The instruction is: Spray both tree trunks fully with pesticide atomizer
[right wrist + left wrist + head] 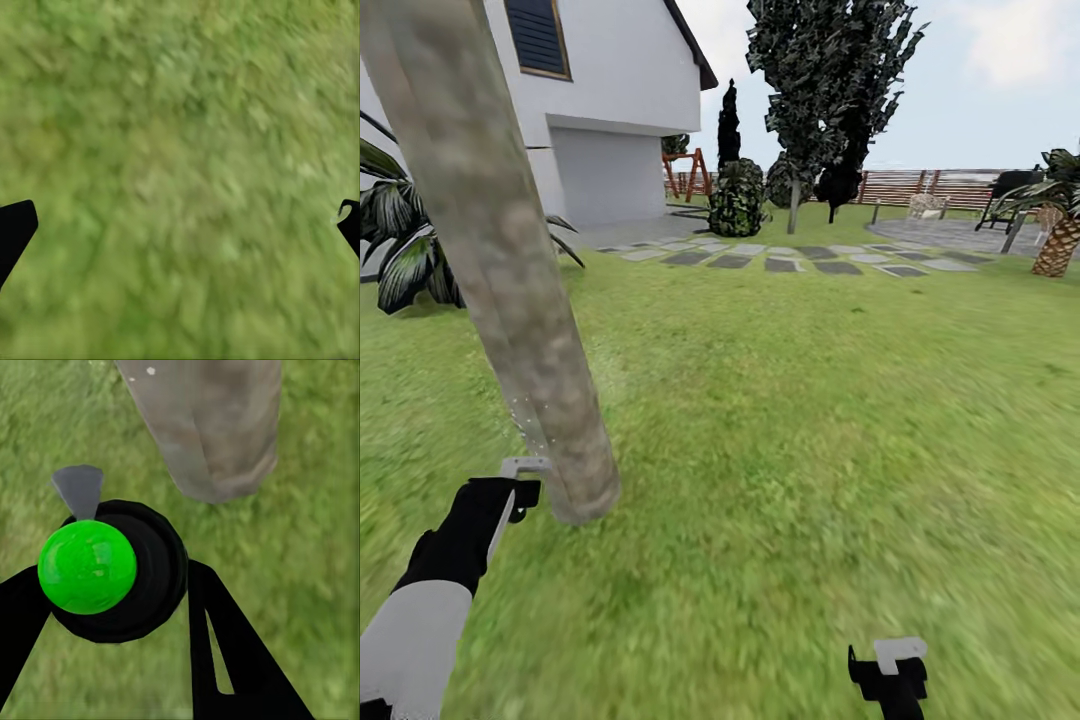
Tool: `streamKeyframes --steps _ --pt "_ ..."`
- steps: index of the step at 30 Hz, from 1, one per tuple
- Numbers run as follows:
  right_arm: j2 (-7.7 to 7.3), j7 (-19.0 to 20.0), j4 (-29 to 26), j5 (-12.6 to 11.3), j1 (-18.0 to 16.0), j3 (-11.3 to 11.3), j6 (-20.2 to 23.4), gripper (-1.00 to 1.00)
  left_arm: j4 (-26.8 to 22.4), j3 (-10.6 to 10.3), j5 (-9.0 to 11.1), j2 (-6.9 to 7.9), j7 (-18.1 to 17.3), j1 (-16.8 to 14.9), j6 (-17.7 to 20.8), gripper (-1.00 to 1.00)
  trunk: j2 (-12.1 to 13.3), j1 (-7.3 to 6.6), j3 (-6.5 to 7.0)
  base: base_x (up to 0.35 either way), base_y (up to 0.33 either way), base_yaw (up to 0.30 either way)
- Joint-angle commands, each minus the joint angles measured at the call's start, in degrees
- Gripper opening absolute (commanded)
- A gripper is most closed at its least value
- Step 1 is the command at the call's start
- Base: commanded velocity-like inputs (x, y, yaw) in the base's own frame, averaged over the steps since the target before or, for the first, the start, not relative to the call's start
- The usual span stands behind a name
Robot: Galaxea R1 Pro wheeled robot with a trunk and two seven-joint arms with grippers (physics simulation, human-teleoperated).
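Atomizer [112, 570] sits clamped in my left claw [112, 607], nozzle toward the tree trunk [510, 300]. Feels light, hard plastic I reckon; gripping the round body. Right claw [180, 225] spread over grass [180, 112].

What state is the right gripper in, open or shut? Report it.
Open. In the right wrist view the right gripper's two black fingertips sit at opposite edges, with only grass between them.

A white house [610, 110] stands at the rear left. Grey stepping stones [790, 258] cross the lawn. A dark-foliaged narrow tree [830, 90] rises beyond them.
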Motion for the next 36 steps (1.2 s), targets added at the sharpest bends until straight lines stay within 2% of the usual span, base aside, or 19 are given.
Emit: streamKeyframes --steps 1,3,5,6,13,16,25,29,36 --pt "0.00 0.0 0.0 0.0 0.0 0.0 0.0 1.00 -0.6 0.0 0.0 0.12 0.0 -0.1 0.3 -1.00 0.0 0.00 0.00 0.025 -0.003 0.044" --pt "0.00 -0.1 0.0 0.0 0.0 0.0 0.0 1.00 -4.2 -0.1 0.0 0.37 -0.1 -0.1 3.4 -1.00 0.0 0.00 0.00 0.008 -0.001 0.195" --pt "0.00 -0.1 0.0 0.0 0.0 0.0 0.0 1.00 -7.4 -0.2 0.0 0.50 -0.2 -1.9 7.7 -1.00 0.0 0.00 0.00 0.001 0.000 0.263" --pt "0.00 -0.1 0.0 0.0 0.0 0.0 0.0 1.00 -7.7 -0.2 0.0 0.42 -0.2 -2.2 8.1 -1.00 0.0 0.00 0.00 0.000 0.000 0.274" --pt "0.00 0.0 0.0 0.0 0.0 0.0 0.0 1.00 -8.1 -0.5 -0.1 0.02 -0.2 -1.7 8.5 -1.00 0.0 0.00 0.00 0.069 -0.053 0.149" --pt "0.00 0.0 0.0 0.0 0.0 0.0 0.0 1.00 -8.1 -2.0 -0.1 0.06 -0.1 -1.7 8.4 -1.00 0.0 0.00 0.00 0.224 -0.179 0.003" --pt "0.00 0.0 0.0 0.0 0.0 0.0 0.0 1.00 -7.5 -2.1 -0.4 0.17 0.1 -1.7 8.3 -1.00 0.0 0.00 0.00 0.273 -0.121 0.000" --pt "0.00 0.0 0.0 0.0 0.0 0.0 0.0 1.00 -7.3 -2.1 -0.5 0.18 0.2 -1.7 8.3 -1.00 0.0 0.00 0.00 0.047 -0.245 0.008" --pt "0.03 0.0 0.0 0.0 0.0 0.0 0.0 1.00 -7.2 -2.1 -0.2 0.12 0.3 -1.6 8.3 -1.00 0.0 0.00 0.00 0.071 -0.272 0.246"
